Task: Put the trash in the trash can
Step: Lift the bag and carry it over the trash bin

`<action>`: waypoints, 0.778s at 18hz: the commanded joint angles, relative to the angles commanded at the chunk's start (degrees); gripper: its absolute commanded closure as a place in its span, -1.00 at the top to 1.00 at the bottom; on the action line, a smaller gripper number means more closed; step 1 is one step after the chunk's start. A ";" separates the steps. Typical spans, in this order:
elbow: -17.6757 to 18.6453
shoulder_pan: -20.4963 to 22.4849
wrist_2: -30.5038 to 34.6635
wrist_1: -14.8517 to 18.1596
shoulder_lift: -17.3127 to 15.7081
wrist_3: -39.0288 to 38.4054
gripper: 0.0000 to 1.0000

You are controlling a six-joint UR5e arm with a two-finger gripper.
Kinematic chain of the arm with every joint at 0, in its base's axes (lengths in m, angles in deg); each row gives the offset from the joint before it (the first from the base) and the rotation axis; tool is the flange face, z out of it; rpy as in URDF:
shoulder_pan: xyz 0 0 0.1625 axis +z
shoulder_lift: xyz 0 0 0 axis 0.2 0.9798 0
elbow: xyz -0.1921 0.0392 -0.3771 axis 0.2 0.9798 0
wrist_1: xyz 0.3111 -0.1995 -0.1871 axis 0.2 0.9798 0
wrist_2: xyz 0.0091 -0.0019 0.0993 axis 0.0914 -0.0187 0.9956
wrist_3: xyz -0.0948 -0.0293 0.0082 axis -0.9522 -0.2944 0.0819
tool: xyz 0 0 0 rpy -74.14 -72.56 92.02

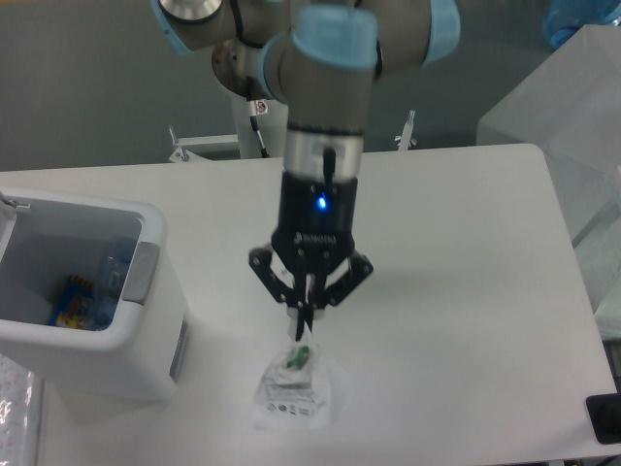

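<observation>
Camera | gripper (pixel 306 328) pinches wrapper (pixel 294 390) top | wrapper hangs directly below

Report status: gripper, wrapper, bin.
Gripper shut on wrapper, lifted off table. Trash can off to its side, bottle inside. Nothing between them.

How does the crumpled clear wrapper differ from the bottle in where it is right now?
The crumpled clear plastic wrapper with a white label hangs pinched in the end effector above the table, outside the white boxy plastic bin; the clear bluish plastic bottle already lies inside that bin, ungripped. The wrapper is limp and creased, the bottle rigid. Both are transparent plastic.
</observation>
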 joint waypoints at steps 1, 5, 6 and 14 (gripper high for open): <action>0.00 -1.06 0.00 0.09 -0.26 0.26 -0.98; 2.45 -3.69 0.00 0.35 -3.60 6.65 -0.98; 3.50 -5.36 0.35 0.35 -4.22 9.29 -0.98; 12.03 -11.08 0.35 1.84 -8.18 28.12 -0.98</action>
